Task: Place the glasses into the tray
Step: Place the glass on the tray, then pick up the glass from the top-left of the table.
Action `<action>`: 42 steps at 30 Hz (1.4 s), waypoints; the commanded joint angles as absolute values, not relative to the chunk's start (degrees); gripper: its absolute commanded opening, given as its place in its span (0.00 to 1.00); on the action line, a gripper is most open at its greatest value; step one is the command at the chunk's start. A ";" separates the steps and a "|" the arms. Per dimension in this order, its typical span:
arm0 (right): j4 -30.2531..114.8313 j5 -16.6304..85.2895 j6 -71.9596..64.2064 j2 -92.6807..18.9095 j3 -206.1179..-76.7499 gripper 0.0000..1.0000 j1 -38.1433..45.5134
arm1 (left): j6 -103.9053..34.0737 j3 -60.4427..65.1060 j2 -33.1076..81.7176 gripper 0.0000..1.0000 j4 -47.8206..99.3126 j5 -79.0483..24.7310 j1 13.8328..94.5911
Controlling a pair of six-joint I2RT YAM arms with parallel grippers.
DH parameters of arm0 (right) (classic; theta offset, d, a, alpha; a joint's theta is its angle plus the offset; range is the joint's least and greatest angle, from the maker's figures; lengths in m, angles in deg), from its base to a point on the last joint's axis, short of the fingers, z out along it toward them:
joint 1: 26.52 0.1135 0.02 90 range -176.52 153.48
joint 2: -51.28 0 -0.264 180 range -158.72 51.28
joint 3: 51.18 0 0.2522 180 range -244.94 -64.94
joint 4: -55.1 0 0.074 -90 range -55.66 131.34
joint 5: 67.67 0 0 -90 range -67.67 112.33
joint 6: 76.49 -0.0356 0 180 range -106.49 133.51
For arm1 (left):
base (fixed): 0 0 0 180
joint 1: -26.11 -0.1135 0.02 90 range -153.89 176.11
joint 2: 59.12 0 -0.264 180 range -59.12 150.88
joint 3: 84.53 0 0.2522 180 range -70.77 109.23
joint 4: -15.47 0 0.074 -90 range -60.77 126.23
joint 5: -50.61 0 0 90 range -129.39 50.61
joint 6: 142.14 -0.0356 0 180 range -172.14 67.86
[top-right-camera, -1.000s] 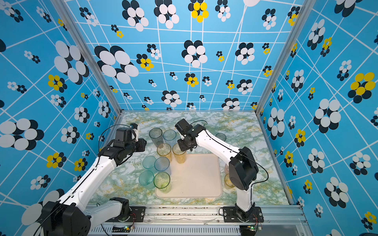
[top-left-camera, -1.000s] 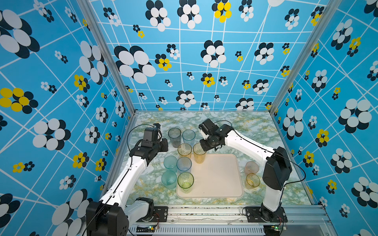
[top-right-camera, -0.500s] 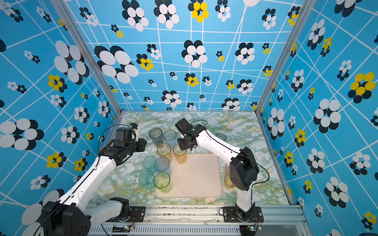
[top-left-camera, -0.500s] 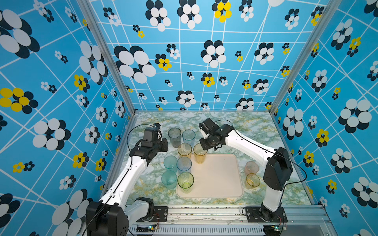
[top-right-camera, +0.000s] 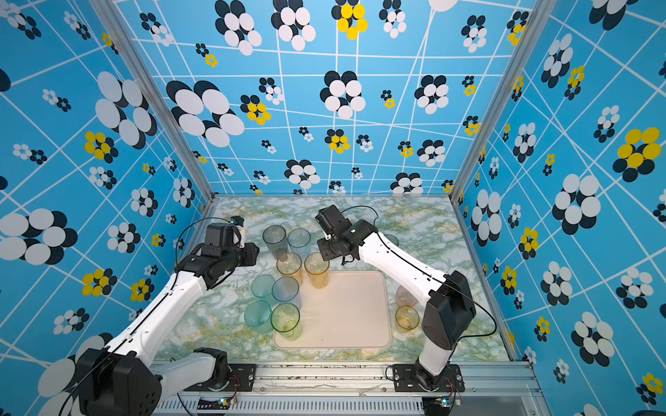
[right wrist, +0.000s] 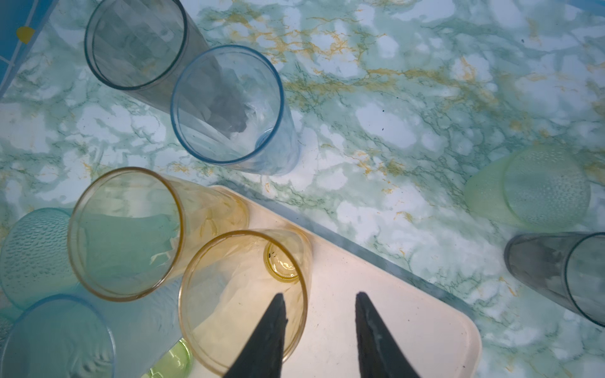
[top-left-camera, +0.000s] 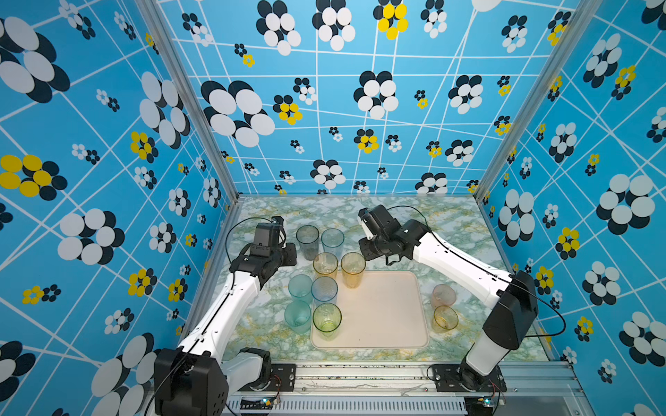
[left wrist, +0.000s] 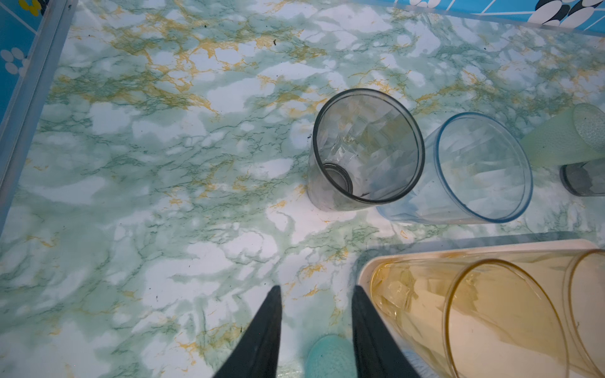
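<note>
Right gripper (right wrist: 317, 294) parted and empty, hovers just over the tall amber glass (right wrist: 229, 278) standing inside the tray (right wrist: 409, 278) by its far edge, likely light, rigid, slick, best pinched across the rim wall.

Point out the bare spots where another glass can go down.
The tray's middle and right half are bare, bordered by the amber tumbler and yellow-green tumbler at its left corners. Marble left of the grey tumbler is bare too. Crowded: the glasses along the tray's left edge.
</note>
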State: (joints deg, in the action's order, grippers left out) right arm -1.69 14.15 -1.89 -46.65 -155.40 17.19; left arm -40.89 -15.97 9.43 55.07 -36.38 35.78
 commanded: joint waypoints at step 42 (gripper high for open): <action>-2.72 14.46 -0.64 -43.98 -152.04 0.38 12.93 | -47.82 9.10 37.87 0.26 65.55 -35.13 33.98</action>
State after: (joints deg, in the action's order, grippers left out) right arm -1.86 13.90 -0.86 -44.64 -152.62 13.19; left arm -46.38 6.79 36.69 64.21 -34.46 34.58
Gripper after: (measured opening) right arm 0.381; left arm 0.258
